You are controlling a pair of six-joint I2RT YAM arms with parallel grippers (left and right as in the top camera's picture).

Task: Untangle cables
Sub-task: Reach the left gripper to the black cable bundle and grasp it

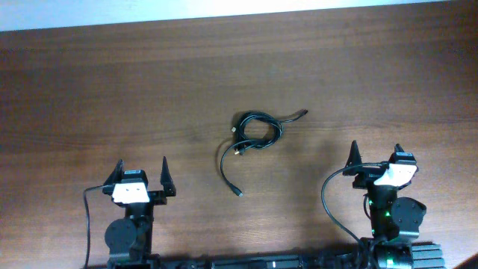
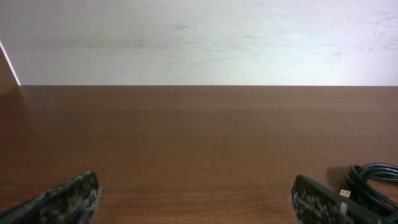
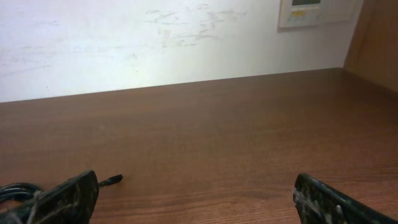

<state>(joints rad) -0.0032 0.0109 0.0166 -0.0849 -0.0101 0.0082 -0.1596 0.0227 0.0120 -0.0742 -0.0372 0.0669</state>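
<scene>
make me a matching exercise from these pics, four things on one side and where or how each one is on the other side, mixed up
Things:
1 cables
2 left gripper
3 right gripper
4 wall panel

Places or states:
A open, empty, near edge of the table, to the right of the cords
B pale, at the top of the right wrist view
C black, bunched in loose loops mid-table
D open, empty, near edge, to the left of the cords

Pairs: 1-C, 2-D, 3-A, 4-B
</scene>
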